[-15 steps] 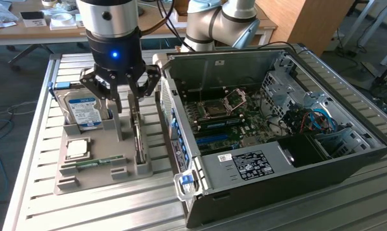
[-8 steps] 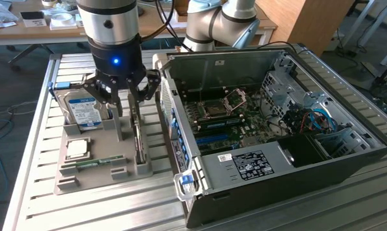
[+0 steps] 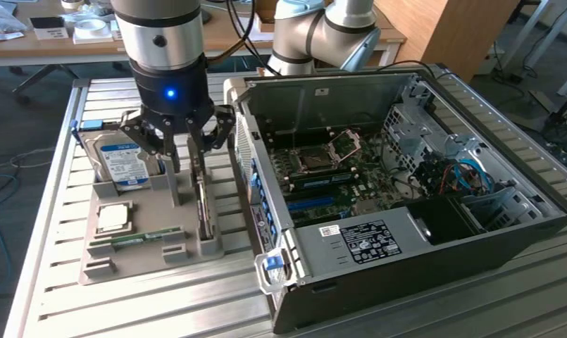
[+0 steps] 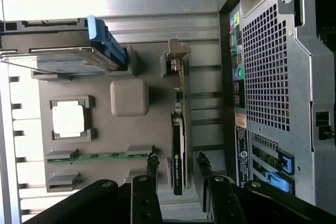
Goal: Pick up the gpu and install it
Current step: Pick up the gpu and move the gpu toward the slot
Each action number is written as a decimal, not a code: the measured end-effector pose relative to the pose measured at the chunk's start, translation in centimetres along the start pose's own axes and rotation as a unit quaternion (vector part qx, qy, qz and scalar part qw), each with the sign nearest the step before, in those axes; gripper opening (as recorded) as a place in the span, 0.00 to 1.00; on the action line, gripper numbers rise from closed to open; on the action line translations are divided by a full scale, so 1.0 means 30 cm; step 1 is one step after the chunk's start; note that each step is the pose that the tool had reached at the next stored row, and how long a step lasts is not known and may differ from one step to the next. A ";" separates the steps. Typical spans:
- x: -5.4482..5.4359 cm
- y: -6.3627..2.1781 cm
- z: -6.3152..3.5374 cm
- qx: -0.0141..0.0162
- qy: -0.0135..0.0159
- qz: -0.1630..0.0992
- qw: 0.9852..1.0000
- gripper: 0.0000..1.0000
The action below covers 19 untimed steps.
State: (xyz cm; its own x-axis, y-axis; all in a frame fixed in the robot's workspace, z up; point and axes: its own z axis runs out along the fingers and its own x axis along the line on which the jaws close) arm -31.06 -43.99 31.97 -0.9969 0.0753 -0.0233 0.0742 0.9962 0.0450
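Slatted bench [image 3: 39, 282]: jaws astride gpu [image 4: 178, 148]; wrist view shows gaps both sides.

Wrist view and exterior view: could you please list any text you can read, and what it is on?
Little text can be read.
Label on the hard drive: too small.
Label on the power supply: blurred.
Print on the gpu: NVIDIA.
Stickers on the computer case: unreadable.

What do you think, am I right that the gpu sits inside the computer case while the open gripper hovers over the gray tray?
Not quite: the wrist view shows the gpu standing in the gray tray, between the fingers of the open gripper, outside the computer case.
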 end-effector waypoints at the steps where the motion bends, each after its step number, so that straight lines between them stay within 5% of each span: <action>1: 0.000 0.000 0.006 0.000 0.000 0.000 1.000 0.42; 10: 0.001 -0.003 0.056 0.000 0.000 0.000 1.000 0.42; 19: -0.012 -0.002 0.065 0.000 0.000 0.000 1.000 0.42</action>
State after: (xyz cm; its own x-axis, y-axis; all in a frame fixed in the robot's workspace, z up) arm -30.66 -43.99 30.04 -0.9969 0.0754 -0.0234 0.0743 0.9962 0.0451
